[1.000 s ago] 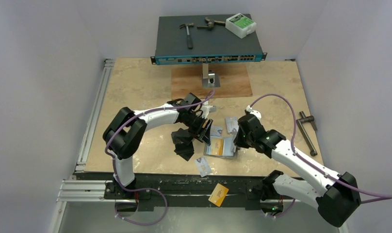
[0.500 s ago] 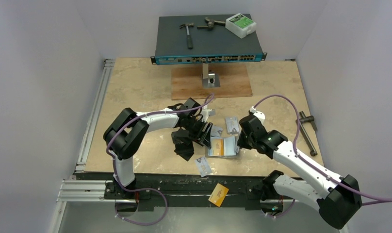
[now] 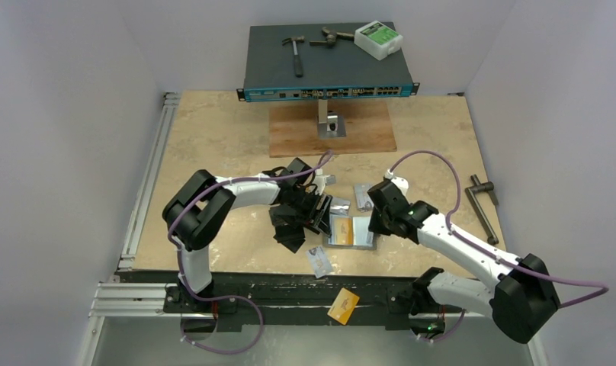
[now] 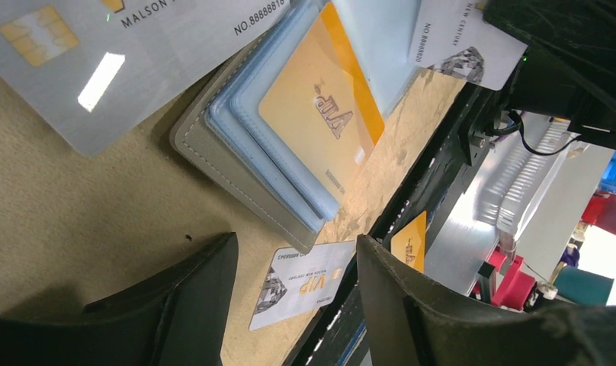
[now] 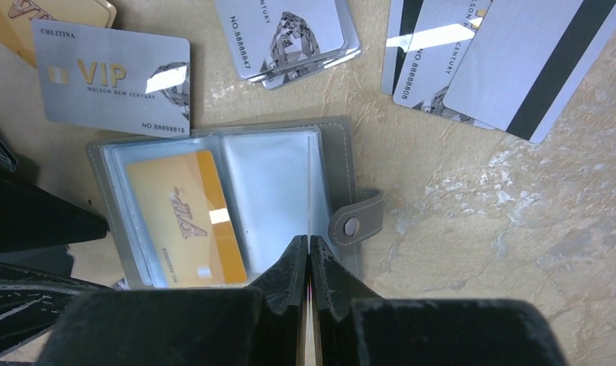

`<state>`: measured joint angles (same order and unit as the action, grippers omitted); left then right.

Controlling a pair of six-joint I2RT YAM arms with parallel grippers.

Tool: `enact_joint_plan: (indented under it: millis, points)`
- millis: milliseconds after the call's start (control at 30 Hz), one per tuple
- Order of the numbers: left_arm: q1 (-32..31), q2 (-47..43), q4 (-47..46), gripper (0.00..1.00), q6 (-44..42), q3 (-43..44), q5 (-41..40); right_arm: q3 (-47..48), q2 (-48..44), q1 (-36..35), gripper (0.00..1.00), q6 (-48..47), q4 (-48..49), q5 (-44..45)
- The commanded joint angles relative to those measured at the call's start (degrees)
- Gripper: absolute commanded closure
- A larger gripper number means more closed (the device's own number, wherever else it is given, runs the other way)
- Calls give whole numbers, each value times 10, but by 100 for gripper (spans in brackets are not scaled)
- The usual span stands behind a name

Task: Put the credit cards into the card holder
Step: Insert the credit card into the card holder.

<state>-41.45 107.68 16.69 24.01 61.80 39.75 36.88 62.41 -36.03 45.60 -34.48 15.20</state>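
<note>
Orange card (image 5: 184,217) w/in grey card holder (image 5: 337,160) (open).

Grey card holder (image 5: 340,164) with orange-yellow card (image 5: 184,217); black-striped silver card (image 5: 535,65).

A robotics lab cell: white walls (image 3: 76,91), a rail-framed bench (image 3: 213,130), a network switch (image 3: 328,76) with a hammer (image 3: 296,53) on it.
</note>
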Motion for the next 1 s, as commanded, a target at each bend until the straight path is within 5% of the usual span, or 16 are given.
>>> enact_joint_plan:
  millis: [0, 367, 667, 733, 967]
  points:
    - [-3, 5, -46, 44, 36, -8, 40, -14, 10, 1, 100, -7, 33, -16]
    - [-2, 25, -103, 81, 70, 4, 87, -62, 15, -1, 100, 6, 73, -56]
    - [-2, 38, -113, 84, 76, 19, 76, -84, -1, 0, 100, 14, 88, -83]
    - [-2, 38, -105, 100, 71, 25, 79, -83, 0, 0, 100, 14, 84, -82]
    - [-2, -41, -5, 100, -17, 40, 33, 0, -55, 1, 100, 5, 33, -57]
